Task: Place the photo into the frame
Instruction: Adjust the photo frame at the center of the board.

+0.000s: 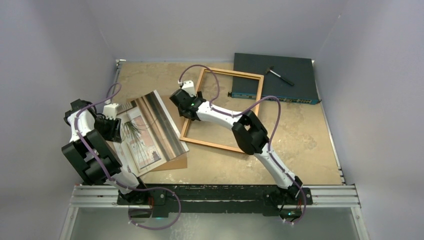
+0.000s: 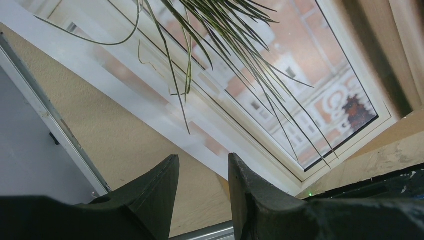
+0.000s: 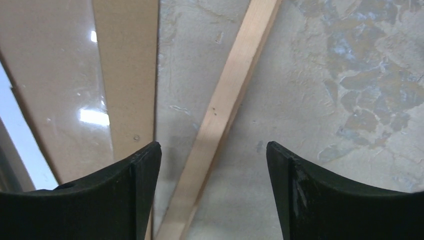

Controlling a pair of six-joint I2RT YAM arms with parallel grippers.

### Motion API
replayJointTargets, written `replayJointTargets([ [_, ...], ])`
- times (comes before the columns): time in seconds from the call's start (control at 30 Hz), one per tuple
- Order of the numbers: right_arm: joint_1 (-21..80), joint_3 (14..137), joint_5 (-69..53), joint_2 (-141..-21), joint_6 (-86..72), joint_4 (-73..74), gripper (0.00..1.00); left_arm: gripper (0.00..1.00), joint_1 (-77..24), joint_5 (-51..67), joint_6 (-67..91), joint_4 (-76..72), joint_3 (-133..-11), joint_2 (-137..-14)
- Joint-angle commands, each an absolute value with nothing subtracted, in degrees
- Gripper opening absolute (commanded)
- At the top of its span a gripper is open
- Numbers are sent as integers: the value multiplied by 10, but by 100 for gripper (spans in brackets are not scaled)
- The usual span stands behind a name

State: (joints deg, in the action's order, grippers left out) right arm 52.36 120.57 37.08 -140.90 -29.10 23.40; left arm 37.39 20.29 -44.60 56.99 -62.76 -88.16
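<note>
R gripper gapes over frame rail; L gripper (narrow gap) at photo edge.

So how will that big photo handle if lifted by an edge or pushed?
The photo is a wide, thin sheet, so it will probably sag or bow when lifted by one edge. Its surface looks smooth, so it is likely slick and may slip in a light pinch. It overlaps the brown backing board and would probably slide when pushed.

Right arm crosses the frame; photo crowds the left.
</note>
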Motion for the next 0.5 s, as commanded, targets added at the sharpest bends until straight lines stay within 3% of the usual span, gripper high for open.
replayJointTargets([
  [0.0,519,1142,374,-1350,-290,230,76,39,378,207,-464,582,-633,-864],
  [0.23,518,1006,373,-1271,-298,199,67,39,379,205,-466,581,-636,-866],
  [0.47,522,1040,375,-1238,-316,223,78,39,379,207,-468,584,-640,-867],
])
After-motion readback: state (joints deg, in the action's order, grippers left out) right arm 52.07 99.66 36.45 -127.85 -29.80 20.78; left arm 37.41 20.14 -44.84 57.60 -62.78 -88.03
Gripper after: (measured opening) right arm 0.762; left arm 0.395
